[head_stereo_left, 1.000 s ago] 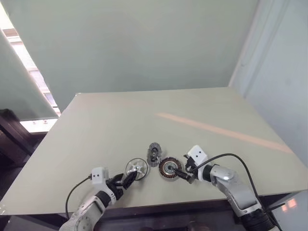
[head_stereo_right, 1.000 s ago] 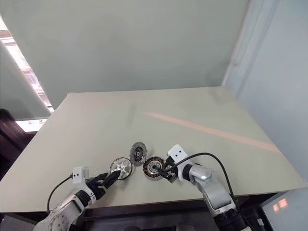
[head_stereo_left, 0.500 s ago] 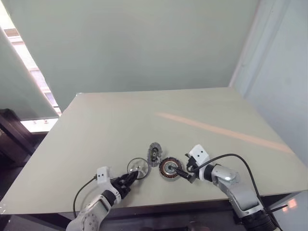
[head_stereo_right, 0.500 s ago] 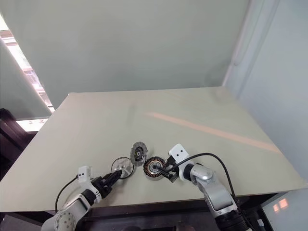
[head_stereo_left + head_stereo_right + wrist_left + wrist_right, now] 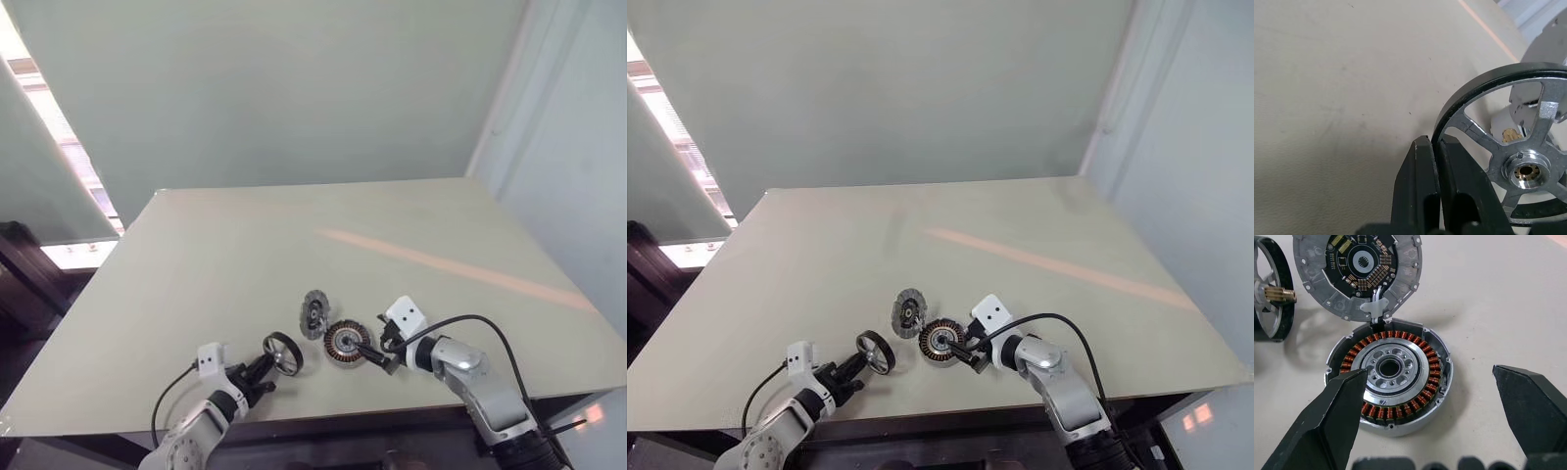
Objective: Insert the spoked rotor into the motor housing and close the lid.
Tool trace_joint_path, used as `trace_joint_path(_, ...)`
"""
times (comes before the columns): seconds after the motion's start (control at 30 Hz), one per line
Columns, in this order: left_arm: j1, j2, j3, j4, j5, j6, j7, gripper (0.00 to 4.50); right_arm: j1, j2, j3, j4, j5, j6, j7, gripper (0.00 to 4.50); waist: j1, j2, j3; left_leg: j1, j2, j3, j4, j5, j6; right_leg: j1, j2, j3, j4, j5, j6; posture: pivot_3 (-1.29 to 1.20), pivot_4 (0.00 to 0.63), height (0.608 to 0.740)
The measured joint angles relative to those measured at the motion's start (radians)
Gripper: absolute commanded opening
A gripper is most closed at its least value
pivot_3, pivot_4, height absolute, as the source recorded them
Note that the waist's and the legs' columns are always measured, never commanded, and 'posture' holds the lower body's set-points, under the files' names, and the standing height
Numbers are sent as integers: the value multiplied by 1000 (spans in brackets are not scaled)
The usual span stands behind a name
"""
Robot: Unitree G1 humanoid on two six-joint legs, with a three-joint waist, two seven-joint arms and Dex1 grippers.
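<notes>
The spoked rotor (image 5: 283,353), silver spokes inside a dark rim, stands tilted up on its edge near the table's front. My left gripper (image 5: 263,370) is shut on its rim; the left wrist view shows the fingers (image 5: 1422,186) pinching that rim beside the hub (image 5: 1526,171). The motor housing (image 5: 343,343) lies flat to the rotor's right, its copper windings (image 5: 1435,377) ringing a silver centre. The lid (image 5: 313,315), a grey disc with a circuit face (image 5: 1359,264), leans up just behind the housing. My right gripper (image 5: 375,354) is open at the housing's right side, fingers (image 5: 1327,426) wide apart.
All parts sit near the front edge of a beige table (image 5: 294,245). A pale pink stripe (image 5: 451,269) crosses its right half. The table drops off at the left and right edges, and a wall stands behind it.
My left gripper has kept hold of the rotor's rim, and the rotor has turned more edge-on. The right arm, housing and lid kept still.
</notes>
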Motion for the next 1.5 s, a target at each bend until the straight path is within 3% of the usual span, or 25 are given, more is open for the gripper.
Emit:
trace_joint_path(0.43, 37, 5, 53, -31, -52, -6, -6, 11, 9, 0, 6, 0, -1, -1, 4, 4500, 0, 0, 0, 0, 0, 0, 0, 0, 0, 0, 0, 0, 0, -1, -2, 0, 0, 740)
trace_joint_path(0.53, 46, 12, 54, -46, -77, 32, 7, 633, 9, 0, 11, 0, -1, -4, 7, 4500, 0, 0, 0, 0, 0, 0, 0, 0, 0, 0, 0, 0, 0, -1, -2, 0, 0, 740)
trace_joint_path(0.9, 54, 14, 78, -65, -92, 7, 33, 4475, 9, 0, 19, 1, -1, -21, 10, 4500, 0, 0, 0, 0, 0, 0, 0, 0, 0, 0, 0, 0, 0, -1, -2, 0, 0, 740)
trace_joint_path(1.1, 47, 4, 77, -64, -98, -3, 38, 4475, 9, 0, 23, 2, -1, -21, 10, 4500, 0, -1, 0, 0, 0, 0, 0, 0, 0, 0, 0, 0, 0, -1, -2, 0, 0, 740)
trace_joint_path(1.5, -8, -59, 71, -48, -216, 155, 82, 4475, 18, -3, 25, -6, -2, -20, 5, 4500, 0, -1, 0, 0, 0, 0, 0, 0, 0, 0, 0, 0, 0, -1, -2, 0, 0, 740)
